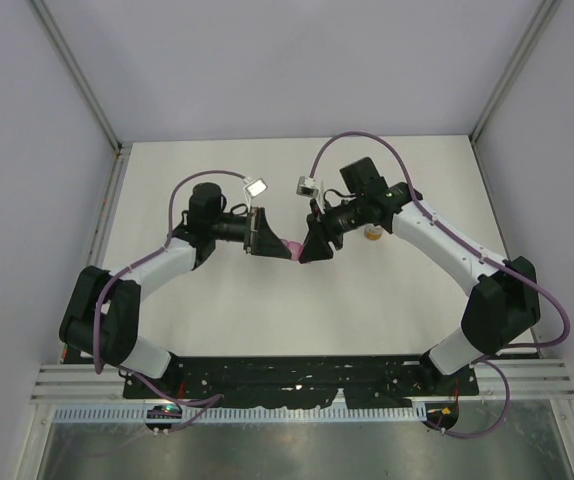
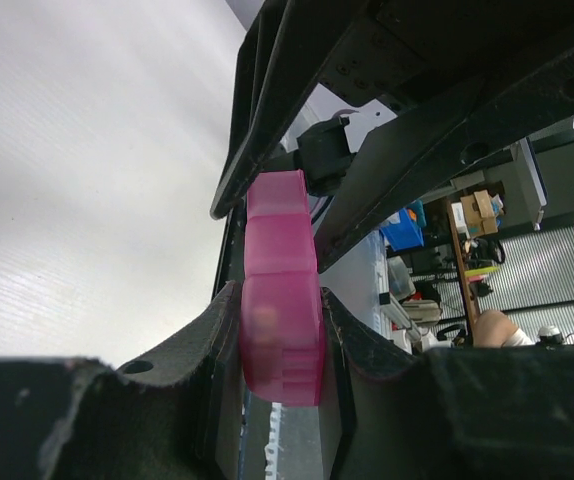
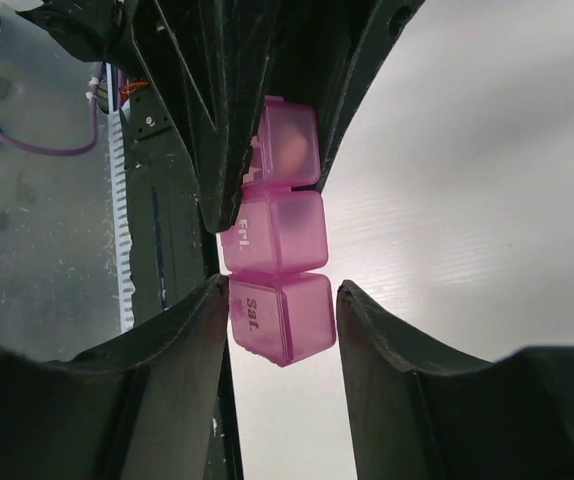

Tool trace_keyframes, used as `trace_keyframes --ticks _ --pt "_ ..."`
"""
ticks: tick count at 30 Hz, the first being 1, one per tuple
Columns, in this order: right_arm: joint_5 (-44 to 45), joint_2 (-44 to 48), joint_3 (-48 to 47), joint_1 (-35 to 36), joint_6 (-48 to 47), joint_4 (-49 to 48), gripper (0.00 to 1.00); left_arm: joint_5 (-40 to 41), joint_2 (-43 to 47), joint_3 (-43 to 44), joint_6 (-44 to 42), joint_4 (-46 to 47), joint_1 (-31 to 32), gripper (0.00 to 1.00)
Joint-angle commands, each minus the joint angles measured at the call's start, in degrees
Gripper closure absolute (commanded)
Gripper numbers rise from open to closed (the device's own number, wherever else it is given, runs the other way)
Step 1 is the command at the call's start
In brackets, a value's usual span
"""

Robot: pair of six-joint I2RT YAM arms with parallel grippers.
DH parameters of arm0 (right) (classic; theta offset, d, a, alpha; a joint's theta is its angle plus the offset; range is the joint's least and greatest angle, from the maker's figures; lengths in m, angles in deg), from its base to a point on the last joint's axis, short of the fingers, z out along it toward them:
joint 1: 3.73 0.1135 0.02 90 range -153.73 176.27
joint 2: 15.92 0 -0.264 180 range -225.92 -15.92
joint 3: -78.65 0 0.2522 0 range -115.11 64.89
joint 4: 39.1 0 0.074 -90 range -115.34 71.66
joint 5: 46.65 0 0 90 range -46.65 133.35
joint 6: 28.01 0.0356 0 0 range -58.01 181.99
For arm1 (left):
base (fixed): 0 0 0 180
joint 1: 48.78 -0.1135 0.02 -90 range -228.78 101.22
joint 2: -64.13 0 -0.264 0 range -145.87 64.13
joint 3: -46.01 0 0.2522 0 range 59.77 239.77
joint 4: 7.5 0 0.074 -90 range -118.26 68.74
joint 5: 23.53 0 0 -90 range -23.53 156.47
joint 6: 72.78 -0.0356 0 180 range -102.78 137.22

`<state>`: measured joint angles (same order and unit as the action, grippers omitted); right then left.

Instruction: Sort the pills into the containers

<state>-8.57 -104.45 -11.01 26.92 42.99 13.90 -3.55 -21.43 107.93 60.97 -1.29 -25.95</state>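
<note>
Near table point(image 1: 367, 310) centre, left claw point(image 2: 278, 300) clenched on pink pill box point(image 3: 287, 235), right claw point(image 3: 282, 290) loosely open around it

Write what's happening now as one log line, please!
left fingers: shut on pill box | right fingers: around its other end, grip unclear

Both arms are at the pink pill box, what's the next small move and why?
Probably close the right gripper the last bit onto the sat end. The left gripper already clamps the pill box on both sides, while a thin gap seems to show beside one right finger, so that end isn't held firmly yet.
</note>
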Motion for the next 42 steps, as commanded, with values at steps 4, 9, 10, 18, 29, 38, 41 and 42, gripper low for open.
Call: trace_keyframes --ticks 4,9,10,18,29,38,41,42 --pt "-3.89 -0.24 0.05 0.02 -1.21 -0.05 0.57 -1.00 1.18 0.00 1.25 4.11 0.20 1.00" --pt "-4.42 -0.24 0.40 -0.07 -1.56 0.04 0.71 -0.91 1.01 -0.09 1.43 4.47 0.20 1.00" --pt "-4.42 -0.24 0.31 0.02 -1.47 0.04 0.74 -0.82 1.01 -0.17 1.43 4.47 0.20 1.00" --pt "-4.07 -0.50 -0.91 -0.07 -1.39 0.75 0.50 -1.00 1.10 -0.44 1.08 4.38 0.20 1.00" --pt "-6.87 -2.26 -1.80 -0.07 -2.18 3.20 0.37 -1.88 3.03 -0.70 -0.77 4.64 1.16 1.00" --pt "-10.74 -4.11 -2.50 0.02 -3.93 5.58 0.61 -1.09 3.99 -0.70 -2.79 3.15 1.60 1.00" --pt "-10.92 -3.93 -2.50 -0.07 -3.94 5.41 0.74 -1.00 4.08 -0.61 -3.14 2.62 1.60 1.00" --pt "-11.01 -3.84 -2.41 -0.16 -3.93 5.40 0.79 -1.00 4.00 -0.61 -3.23 2.53 1.60 1.00"
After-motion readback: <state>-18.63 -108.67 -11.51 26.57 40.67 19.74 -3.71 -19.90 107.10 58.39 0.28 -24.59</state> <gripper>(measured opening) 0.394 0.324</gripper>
